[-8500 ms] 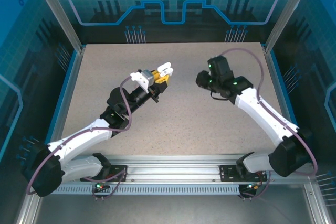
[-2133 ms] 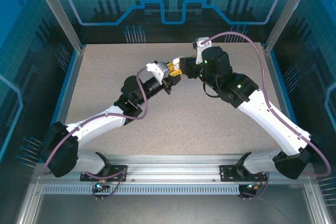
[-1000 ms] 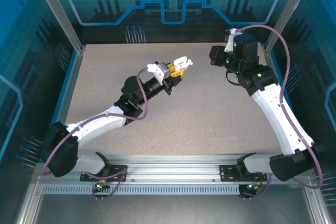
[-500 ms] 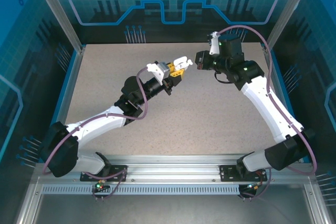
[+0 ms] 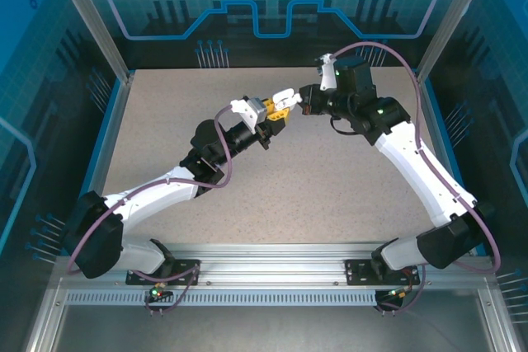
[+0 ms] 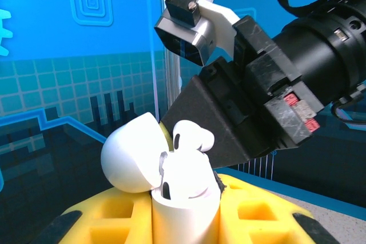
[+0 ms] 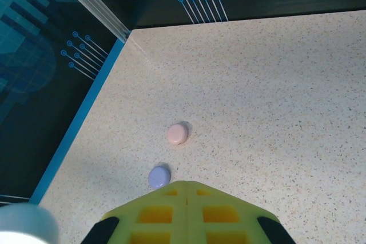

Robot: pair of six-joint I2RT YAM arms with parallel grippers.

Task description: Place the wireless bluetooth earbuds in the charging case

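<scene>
A white charging case (image 6: 184, 207) stands upright with its lid (image 6: 130, 154) hinged open to the left, and my left gripper (image 6: 184, 221) is shut on it between yellow fingers (image 6: 260, 215). One white earbud (image 6: 167, 188) sits down in the case. A second white earbud (image 6: 193, 136) pokes out of the top, right against the black wedge of my right gripper (image 6: 213, 119). The right gripper (image 7: 187, 184) has its fingers pressed together along a seam. In the top view, the left gripper (image 5: 283, 101) and right gripper (image 5: 305, 101) meet above the table's back middle.
A closed pink case (image 7: 178, 134) and a closed purple case (image 7: 159, 176) lie on the speckled table (image 7: 286, 101) below the right gripper, near the blue left edge (image 7: 80, 124). Blue enclosure walls (image 5: 272, 6) and metal posts surround the table.
The right gripper, which had swung off to the back right a second ago, has come back left and now touches the case in the left gripper. The left arm moved a little to the right earlier, then stayed still.
</scene>
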